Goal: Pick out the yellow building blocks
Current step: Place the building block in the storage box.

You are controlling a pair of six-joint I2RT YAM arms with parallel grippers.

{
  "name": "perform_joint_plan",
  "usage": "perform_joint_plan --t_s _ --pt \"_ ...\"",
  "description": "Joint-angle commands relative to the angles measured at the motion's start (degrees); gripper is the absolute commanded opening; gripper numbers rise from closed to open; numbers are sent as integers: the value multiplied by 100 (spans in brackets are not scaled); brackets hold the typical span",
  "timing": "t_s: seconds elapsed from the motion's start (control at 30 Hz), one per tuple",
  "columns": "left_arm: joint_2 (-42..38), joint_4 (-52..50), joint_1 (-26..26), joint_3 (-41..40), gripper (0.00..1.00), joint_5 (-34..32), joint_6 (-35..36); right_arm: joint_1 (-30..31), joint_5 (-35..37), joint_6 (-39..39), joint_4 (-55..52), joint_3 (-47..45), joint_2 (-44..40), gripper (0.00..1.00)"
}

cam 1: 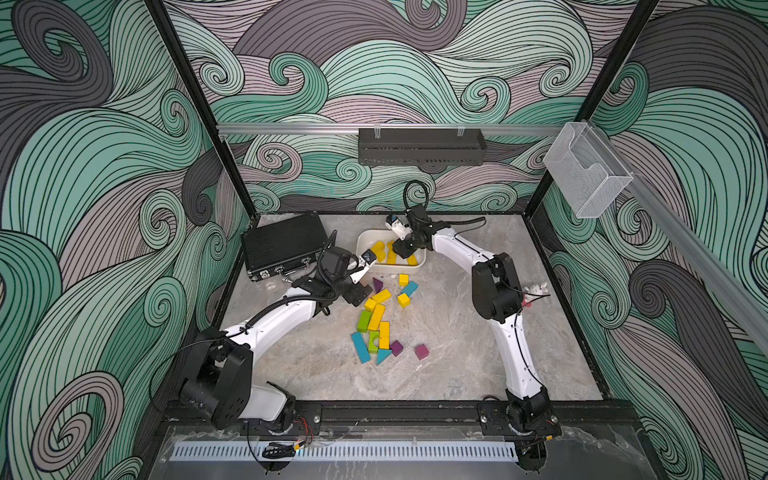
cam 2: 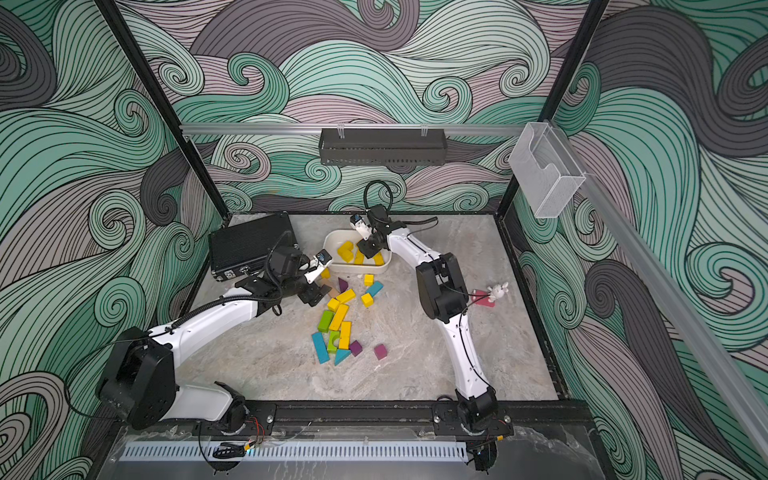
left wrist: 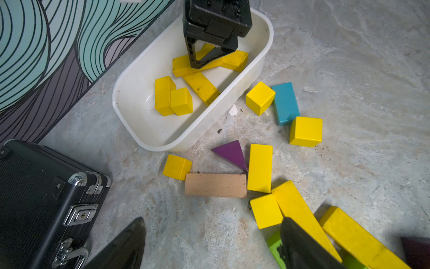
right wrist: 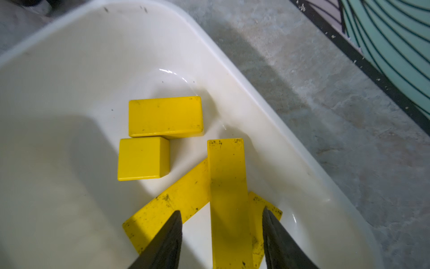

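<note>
**Five yellow blocks in the tub, seven outside it**

I take the white tub (left wrist: 137, 116) as my reference and count the yellow building blocks (left wrist: 306, 131) from it. Inside the tub I am sure of five. There is one cube, one short block touching it, and three flat bars that lie across each other. Outside the tub I count seven on the table (cam 1: 457, 365), four cubes and three bars. They lie from just beside its long wall out into the loose pile.

In the same pile I count three blue blocks (cam 1: 360, 347), two lime-green blocks (cam 1: 364, 321), three purple blocks (cam 1: 422, 351) and one tan bar (left wrist: 215, 185).

The right gripper (right wrist: 221, 214) is down inside the tub with its jaws partly apart. A long yellow bar (right wrist: 229, 177) lies between them, and I see a gap on each side, so nothing is clamped. The left gripper (left wrist: 213, 222) hangs above the table outside the tub, near the tan bar. Its jaws are wide apart and nothing is between them.

Some things are hard to make out:
- The third bar in the tub is mostly covered by the other bars, and in both top views the right arm hides part of the tub.
- In a top view the left arm hides the tan bar.
- In the left wrist view one finger covers a lime-green block, and the frame edge cuts the two longest bars.
- The black case (left wrist: 35, 198) beyond the tub's short end is also cut off there.
</note>
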Motion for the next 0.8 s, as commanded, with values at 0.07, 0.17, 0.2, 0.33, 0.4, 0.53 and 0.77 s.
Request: perform_joint_plan --t_s 0.07,0.17,0.2,0.33,0.4,0.53,0.77 --pt "-312 185 -40 -5 90 4 -154 223 73 73 -143 -34 -756 56" --pt "-471 201 -40 -2 90 10 -265 337 121 98 -197 -113 -1011 56" --pt "-528 189 -42 -6 90 18 -292 380 137 115 -220 -156 -1112 56" --pt "-816 30 -40 2 90 80 -452 546 179 251 -238 -427 -1551 56" --pt "-954 -71 -42 14 90 125 -563 638 225 304 -264 -581 -1761 56" --pt "-1147 -174 -48 36 89 200 -882 858 344 456 -288 -1049 -2227 56" --pt "-909 -1453 -48 685 88 212 -1710 1089 427 915 -303 -1925 -2948 56"
